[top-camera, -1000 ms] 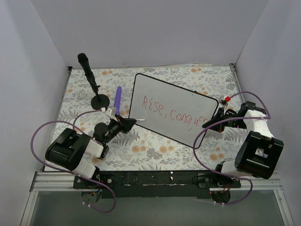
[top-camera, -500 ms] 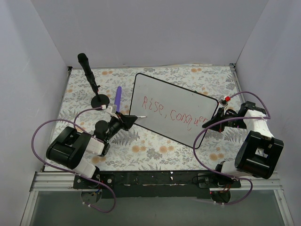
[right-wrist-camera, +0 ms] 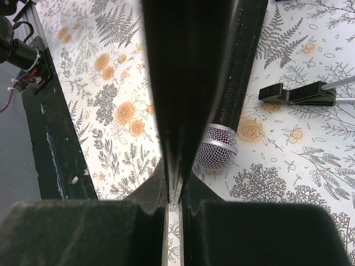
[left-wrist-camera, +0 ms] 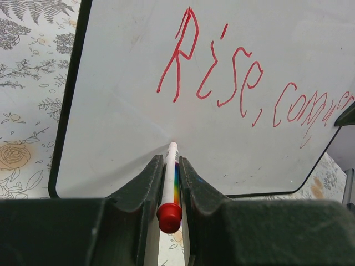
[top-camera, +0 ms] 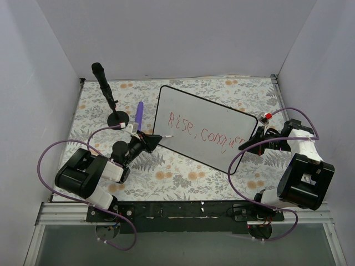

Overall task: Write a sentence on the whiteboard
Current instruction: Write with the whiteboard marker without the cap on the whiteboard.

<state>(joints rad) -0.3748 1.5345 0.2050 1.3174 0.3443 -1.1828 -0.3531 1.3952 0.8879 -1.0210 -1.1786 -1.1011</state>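
Your left pincer [left-wrist-camera: 172,162] clamped on one marker [left-wrist-camera: 171,180], tip against the one whiteboard [left-wrist-camera: 122,116] beneath the sentence [left-wrist-camera: 238,83], right pincer [right-wrist-camera: 175,191] clamped on its right edge.

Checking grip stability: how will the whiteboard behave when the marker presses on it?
The whiteboard looks rigid and flat, so it likely won't flex under the marker. Its glossy face is probably slippery. Gripped at only one edge by the right fingers, it may pivot if pressed hard.
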